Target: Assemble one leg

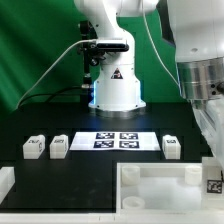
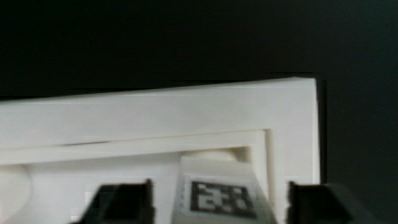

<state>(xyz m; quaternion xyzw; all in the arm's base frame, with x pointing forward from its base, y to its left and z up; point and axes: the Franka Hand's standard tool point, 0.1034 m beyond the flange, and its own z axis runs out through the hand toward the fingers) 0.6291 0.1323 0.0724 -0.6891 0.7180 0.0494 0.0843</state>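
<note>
One leg [image 2: 221,195], a small white block with a black-and-white tag, stands at a corner of the large white panel [image 2: 178,115]. In the wrist view my gripper [image 2: 222,207] is open, with a dark finger [image 2: 125,205] on each side of this leg and a small gap on both sides. In the exterior view the gripper [image 1: 212,170] hangs low at the right edge, just above that leg [image 1: 214,183] and the panel [image 1: 160,185]. Three more legs lie on the black table: two at the exterior view's left [image 1: 34,147] [image 1: 59,146], one at its right [image 1: 171,148].
The marker board [image 1: 115,140] lies flat in the middle of the table in front of the robot base [image 1: 115,90]. A white block [image 1: 5,182] sits at the exterior view's lower left edge. Green curtain behind.
</note>
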